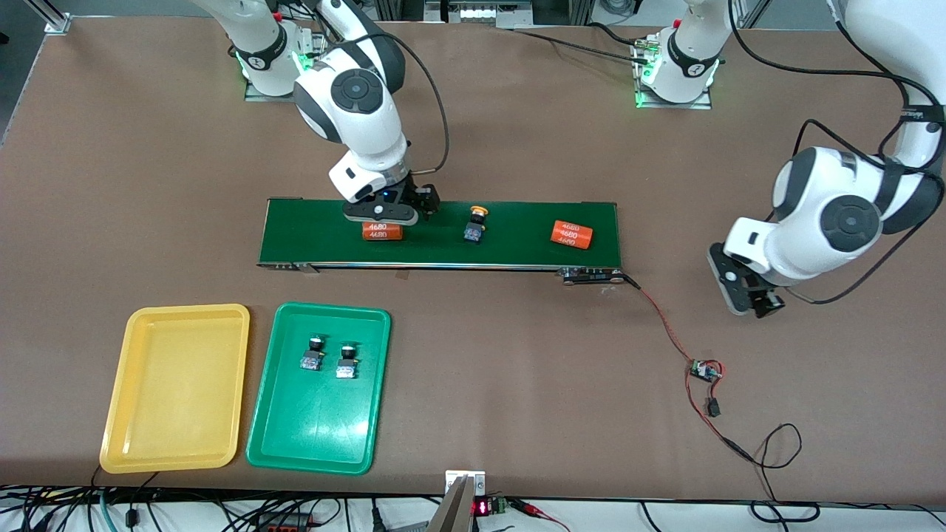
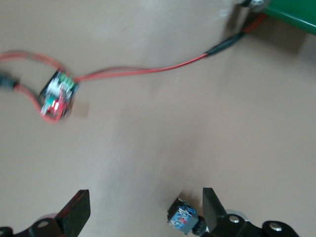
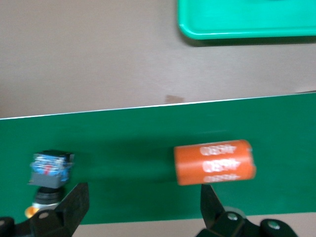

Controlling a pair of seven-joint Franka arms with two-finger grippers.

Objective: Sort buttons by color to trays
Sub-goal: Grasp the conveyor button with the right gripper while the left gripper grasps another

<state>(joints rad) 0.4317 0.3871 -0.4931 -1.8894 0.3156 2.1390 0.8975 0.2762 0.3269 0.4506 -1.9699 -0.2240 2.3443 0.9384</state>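
Two buttons (image 1: 314, 355) (image 1: 346, 360) with dark green caps lie in the green tray (image 1: 295, 443). The yellow tray (image 1: 177, 443) beside it holds nothing. A yellow-capped button (image 1: 477, 224) stands on the conveyor belt (image 1: 517, 244); it also shows in the right wrist view (image 3: 49, 170). My right gripper (image 1: 390, 219) is open over the belt (image 3: 123, 143), next to an orange 4680 cylinder (image 3: 215, 162). My left gripper (image 1: 746, 295) is open high over the bare table past the belt's end. In the left wrist view a button (image 2: 185, 217) lies close to one finger of the gripper (image 2: 144, 197), its cap hidden.
Two orange 4680 cylinders (image 1: 382, 231) (image 1: 571, 234) lie on the belt. A small circuit board (image 1: 706, 369) with red and black wires lies on the table near the left gripper; it shows in the left wrist view (image 2: 58, 94). The green tray's edge (image 3: 247, 19) shows in the right wrist view.
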